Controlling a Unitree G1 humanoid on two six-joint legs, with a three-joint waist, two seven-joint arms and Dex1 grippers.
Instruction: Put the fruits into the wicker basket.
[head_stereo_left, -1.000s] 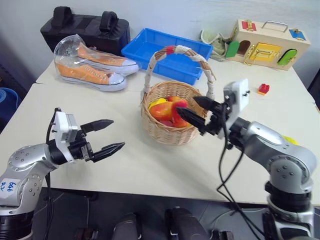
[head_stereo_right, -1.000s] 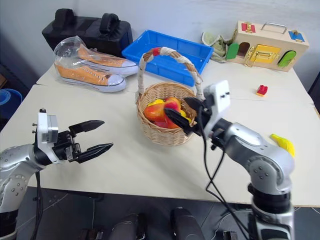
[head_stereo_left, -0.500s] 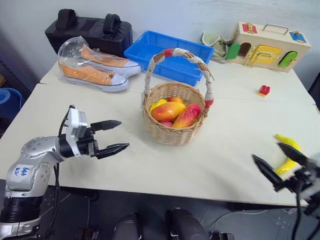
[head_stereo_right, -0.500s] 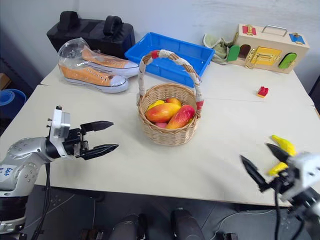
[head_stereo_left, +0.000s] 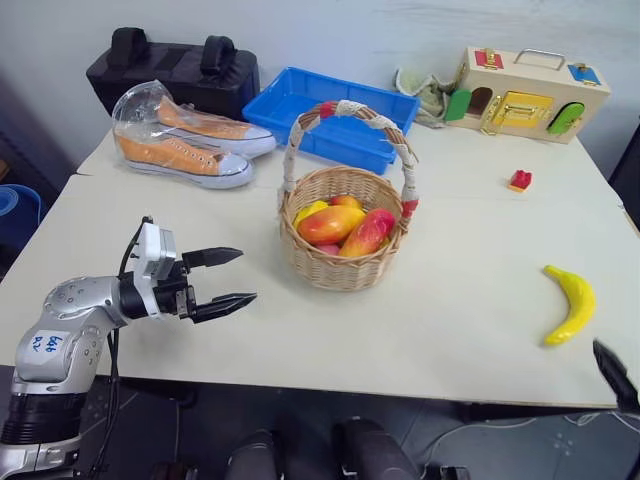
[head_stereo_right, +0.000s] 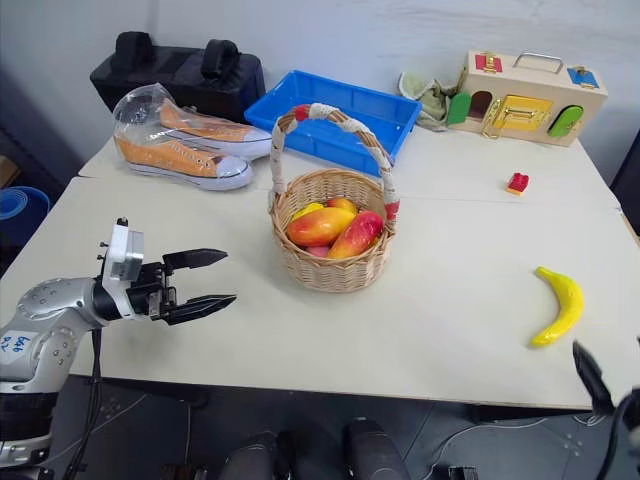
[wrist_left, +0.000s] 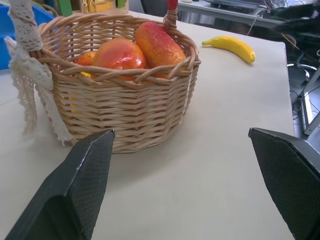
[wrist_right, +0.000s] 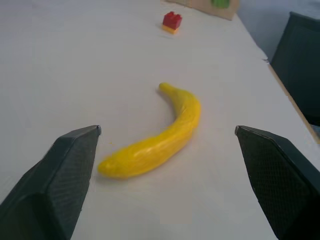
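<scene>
Step in hand: approach to the last fruit. The red-orange-yellow glossy toy mangoes (head_stereo_left: 345, 225) already lie in the round tan woven wicker basket (head_stereo_left: 343, 262); the curved yellow toy banana (head_stereo_left: 568, 305) is not yet lifted.

Banana, place: flat on the pale table (head_stereo_left: 440, 310), at about 3 o'clock from the basket and well apart from it, near the table's right front edge. The small red toy brick (head_stereo_left: 520, 180) sits at 12 o'clock from the banana, apart from it.

Banana, axis: in the head views the long axis runs from about 11 o'clock at the far tip to 7 o'clock at the near tip, the bow bulging toward 3 o'clock. Nothing touches the banana.

Right gripper (wrist_right: 167, 150): released, black fingers (wrist_right: 60, 175) spread wide and empty; its wrist view has the banana lying between and beyond them, not yet reached.

Left gripper (head_stereo_left: 228, 276): released and empty, at about 9 o'clock from the basket, pointing toward it, apart from it.

Next move, judged: advance the right gripper so the fingers straddle the banana across its mid-length, clamp, then carry it over the basket rim, clear of the arched cord-wrapped handle (head_stereo_left: 345, 107).

Risk, judged: the glossy curved skin may slip or roll under a pinch taken off-centre.
</scene>
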